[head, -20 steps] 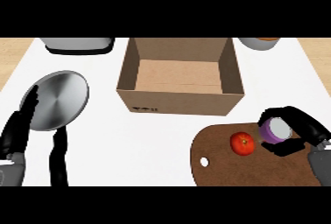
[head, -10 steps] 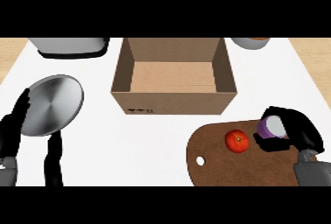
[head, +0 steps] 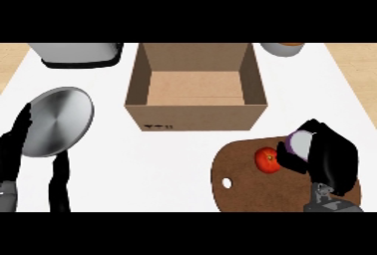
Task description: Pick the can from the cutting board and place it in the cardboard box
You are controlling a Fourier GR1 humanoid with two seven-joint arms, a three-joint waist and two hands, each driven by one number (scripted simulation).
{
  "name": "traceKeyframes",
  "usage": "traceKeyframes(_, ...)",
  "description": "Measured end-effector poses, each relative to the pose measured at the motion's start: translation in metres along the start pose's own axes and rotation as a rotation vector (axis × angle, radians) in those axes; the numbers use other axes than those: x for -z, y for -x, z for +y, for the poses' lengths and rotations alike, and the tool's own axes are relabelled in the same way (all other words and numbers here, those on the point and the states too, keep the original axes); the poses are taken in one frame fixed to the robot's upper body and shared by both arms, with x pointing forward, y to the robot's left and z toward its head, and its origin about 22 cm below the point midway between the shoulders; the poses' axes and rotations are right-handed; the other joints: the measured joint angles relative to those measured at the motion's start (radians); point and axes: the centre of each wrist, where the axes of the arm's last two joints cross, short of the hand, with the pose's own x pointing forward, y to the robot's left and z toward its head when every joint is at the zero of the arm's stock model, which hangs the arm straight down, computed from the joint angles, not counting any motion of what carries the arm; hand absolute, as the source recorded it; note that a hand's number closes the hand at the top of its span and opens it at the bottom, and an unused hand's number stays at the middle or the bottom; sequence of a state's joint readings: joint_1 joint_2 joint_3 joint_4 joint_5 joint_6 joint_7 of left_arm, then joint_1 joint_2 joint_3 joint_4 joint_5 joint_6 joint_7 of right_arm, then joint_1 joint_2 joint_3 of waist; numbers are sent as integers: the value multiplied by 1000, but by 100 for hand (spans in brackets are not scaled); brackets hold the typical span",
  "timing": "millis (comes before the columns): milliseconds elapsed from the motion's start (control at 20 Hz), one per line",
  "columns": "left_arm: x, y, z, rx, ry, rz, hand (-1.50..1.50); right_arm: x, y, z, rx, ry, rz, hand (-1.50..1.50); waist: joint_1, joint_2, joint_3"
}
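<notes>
Already the right robot hand (head: 331, 157) curls round the can (head: 299, 143) over the board (head: 243, 187); likely light, rigid, slippery-sided, best held mid-body.

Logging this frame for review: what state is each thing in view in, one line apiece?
can: purple, over the cutting board, gripped by the right hand
right hand: curled round the can
cardboard box: open-topped, nothing inside
tomato: lying on the cutting board
cutting board: flat on the counter
left hand: holding the silver pot lid at the left edge
</notes>
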State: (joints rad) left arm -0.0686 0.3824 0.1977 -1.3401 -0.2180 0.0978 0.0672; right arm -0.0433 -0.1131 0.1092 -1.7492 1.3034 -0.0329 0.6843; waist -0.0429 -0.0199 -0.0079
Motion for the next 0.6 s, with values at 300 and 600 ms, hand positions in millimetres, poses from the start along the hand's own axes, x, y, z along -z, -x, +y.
traceKeyframes(300, 1, -3, -7, -2, 18, -25, 0, -56, -71, -43, 2, 168, -59, 150, 31, 10, 4)
traceKeyframes(600, 5, -14, -12, -2, 33, -45, 0, -56, -130, -62, 91, 187, -148, 150, 53, 19, 6)
